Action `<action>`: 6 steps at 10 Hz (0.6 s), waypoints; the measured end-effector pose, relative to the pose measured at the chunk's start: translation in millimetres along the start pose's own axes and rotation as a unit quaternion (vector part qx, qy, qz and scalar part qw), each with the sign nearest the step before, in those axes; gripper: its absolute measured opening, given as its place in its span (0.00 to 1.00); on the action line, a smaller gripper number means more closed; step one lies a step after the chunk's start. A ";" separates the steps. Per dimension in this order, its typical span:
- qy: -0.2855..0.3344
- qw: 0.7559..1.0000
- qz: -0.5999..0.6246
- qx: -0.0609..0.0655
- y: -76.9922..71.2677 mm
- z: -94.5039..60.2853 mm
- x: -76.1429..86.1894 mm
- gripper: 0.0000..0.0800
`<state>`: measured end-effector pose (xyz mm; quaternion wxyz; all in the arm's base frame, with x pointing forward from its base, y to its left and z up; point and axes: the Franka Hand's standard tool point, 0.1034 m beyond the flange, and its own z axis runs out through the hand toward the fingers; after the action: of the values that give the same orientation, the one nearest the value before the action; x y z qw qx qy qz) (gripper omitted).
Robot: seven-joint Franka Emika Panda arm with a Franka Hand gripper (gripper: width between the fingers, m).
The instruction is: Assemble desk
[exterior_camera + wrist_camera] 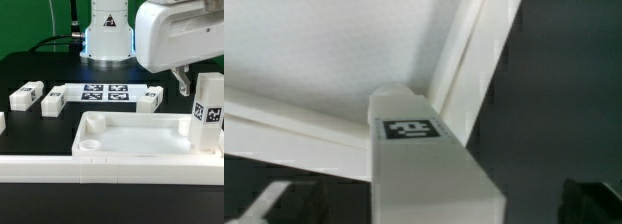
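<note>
The desk's white tray-like top (140, 135) lies at the front of the black table, rim up, with a round socket (88, 142) at its near left corner. One tagged white leg (208, 110) stands upright in the top's right corner; in the wrist view this leg (423, 165) rises from the corner of the top (331, 50) toward the camera. My gripper (434, 208) is open, its dark fingers (274, 205) standing either side of the leg with gaps. In the exterior view the gripper (186, 82) is around the leg's upper end.
Three loose legs (24, 96) (52, 99) (152, 96) lie flat beside the marker board (105, 93), and part of a white piece (2, 122) shows at the exterior view's left edge. A long low white rail (35, 168) runs along the front. The robot base (107, 35) stands behind.
</note>
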<state>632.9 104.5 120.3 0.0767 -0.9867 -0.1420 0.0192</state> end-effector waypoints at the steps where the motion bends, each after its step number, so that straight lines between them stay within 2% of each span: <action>1: 0.001 1.000 0.001 -0.001 2.7 -1.0 0.3 0.81; 3: 0.004 1.000 -0.008 -0.003 9.8 -3.9 1.6 0.81; 5: 0.008 1.000 -0.009 -0.003 7.4 -2.5 2.4 0.51; 6: 0.008 1.000 -0.009 -0.003 7.3 -2.4 2.5 0.51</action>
<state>637.5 98.0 121.5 0.0748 -0.9857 -0.1505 0.0101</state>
